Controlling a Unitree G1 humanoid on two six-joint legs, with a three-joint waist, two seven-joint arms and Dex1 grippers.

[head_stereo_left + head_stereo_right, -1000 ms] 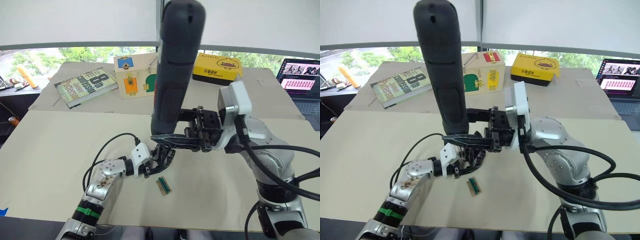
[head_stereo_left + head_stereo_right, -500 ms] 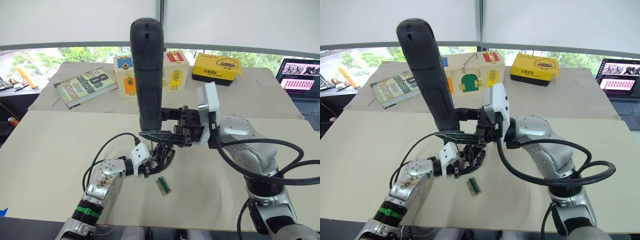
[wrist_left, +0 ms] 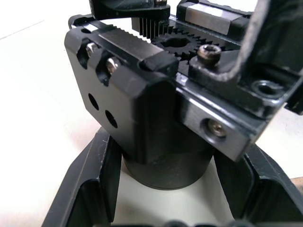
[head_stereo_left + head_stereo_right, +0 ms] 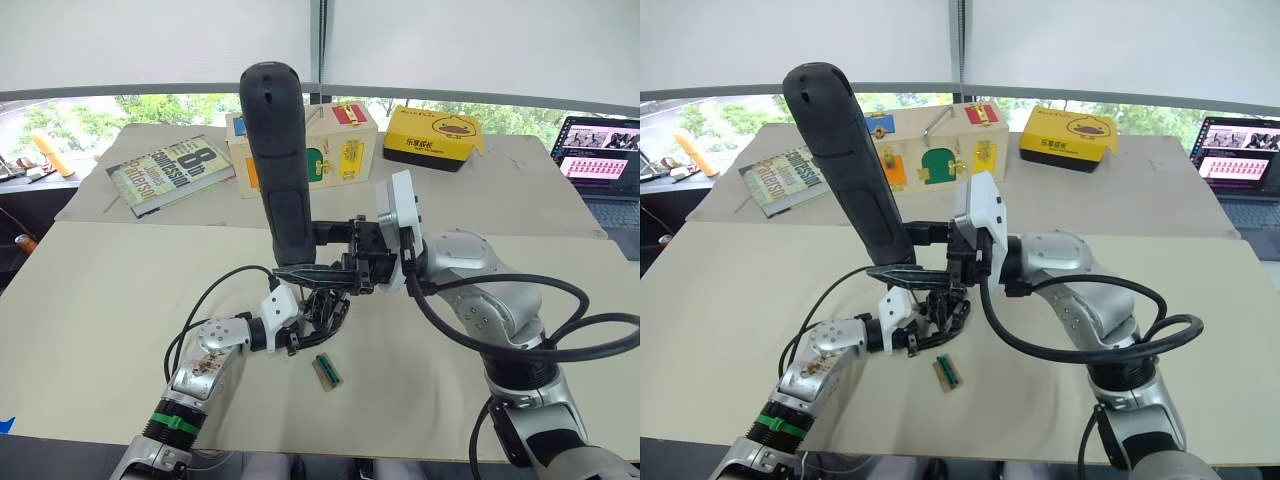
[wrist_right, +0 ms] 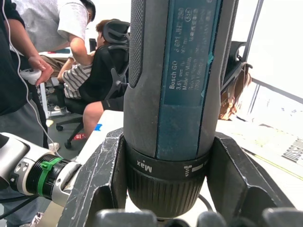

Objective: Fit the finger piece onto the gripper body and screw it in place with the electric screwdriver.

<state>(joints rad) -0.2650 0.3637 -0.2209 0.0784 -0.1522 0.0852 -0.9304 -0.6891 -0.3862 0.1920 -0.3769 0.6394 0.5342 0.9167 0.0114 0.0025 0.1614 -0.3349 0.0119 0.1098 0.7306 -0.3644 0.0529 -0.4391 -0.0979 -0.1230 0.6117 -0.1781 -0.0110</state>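
My right gripper (image 4: 305,250) is shut on the electric screwdriver (image 4: 275,150), a thick dark cylinder with a teal label (image 5: 182,71), held nearly upright with its top leaning a little to the left. Its lower end points down at the gripper body (image 4: 322,308), a black blocky mechanism with a toothed gear and screws (image 3: 142,113). My left gripper (image 3: 175,158) is shut on that body just above the table, one finger (image 3: 90,189) on each side of its round base. The screwdriver's bit shows below my right fingers (image 5: 102,179). The finger piece is hidden.
A small green-and-tan block (image 4: 327,372) lies on the table (image 4: 100,300) just in front of the gripper body. At the back are a book (image 4: 170,172), a wooden latch box (image 4: 335,140), a yellow box (image 4: 435,135) and a laptop (image 4: 600,160). People (image 5: 42,61) are behind.
My right arm has swung the electric screwdriver to the left and lower, bringing it over the gripper body. The left arm and the body it holds have stayed put.
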